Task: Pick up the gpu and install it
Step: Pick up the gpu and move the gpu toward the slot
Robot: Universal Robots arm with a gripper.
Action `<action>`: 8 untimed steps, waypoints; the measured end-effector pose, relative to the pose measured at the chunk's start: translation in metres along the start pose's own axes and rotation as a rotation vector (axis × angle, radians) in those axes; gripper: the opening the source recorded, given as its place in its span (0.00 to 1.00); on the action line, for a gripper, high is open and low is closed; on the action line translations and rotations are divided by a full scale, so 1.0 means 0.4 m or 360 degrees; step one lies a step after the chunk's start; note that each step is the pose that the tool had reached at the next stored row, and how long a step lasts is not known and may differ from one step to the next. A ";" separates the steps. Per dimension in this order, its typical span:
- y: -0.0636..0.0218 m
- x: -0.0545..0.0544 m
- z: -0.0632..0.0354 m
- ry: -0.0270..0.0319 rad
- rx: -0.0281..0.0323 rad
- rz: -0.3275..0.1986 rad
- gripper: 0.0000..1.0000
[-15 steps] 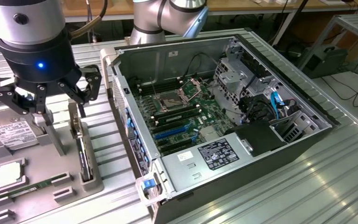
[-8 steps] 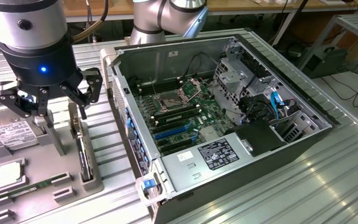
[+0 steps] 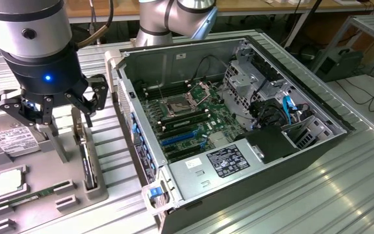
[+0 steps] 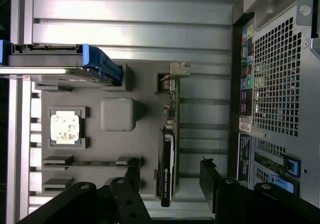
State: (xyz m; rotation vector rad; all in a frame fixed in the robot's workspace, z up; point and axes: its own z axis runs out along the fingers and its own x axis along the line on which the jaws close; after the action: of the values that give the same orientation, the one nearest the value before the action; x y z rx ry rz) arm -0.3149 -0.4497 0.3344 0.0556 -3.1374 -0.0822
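The gpu [image 3: 87, 158] stands on its edge in a slot of the grey parts fixture [image 3: 44, 168], a thin dark card beside the computer case. Edge-on in the wrist view, the gpu [image 4: 168, 154] has its silver bracket [image 4: 176, 73] at the far end. My gripper [image 3: 56, 113] hangs open above the fixture, a little over the card. From the wrist, the gripper [image 4: 171, 178] straddles the card's line with one black finger [image 4: 133, 176] on each side, apart from it and holding nothing.
The open computer case [image 3: 343, 124] lies at the exterior view's right, its motherboard [image 3: 187, 122] with blue slots exposed. The fixture also carries a silver hard drive [image 3: 10, 140], a processor chip [image 3: 8, 181] and a green memory stick [image 3: 34, 196]. The ribbed metal table [image 3: 317, 195] surrounds everything.
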 end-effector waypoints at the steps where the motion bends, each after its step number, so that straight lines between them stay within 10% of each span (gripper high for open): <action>1: -0.001 0.000 0.001 -0.00002 -0.00002 -0.0001 0.60; 8: -0.009 0.000 0.014 0.00028 0.00000 -0.0050 0.60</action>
State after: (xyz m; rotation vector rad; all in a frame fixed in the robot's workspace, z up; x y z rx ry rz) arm -0.3147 -0.4528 0.3288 0.1049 -3.1352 -0.0822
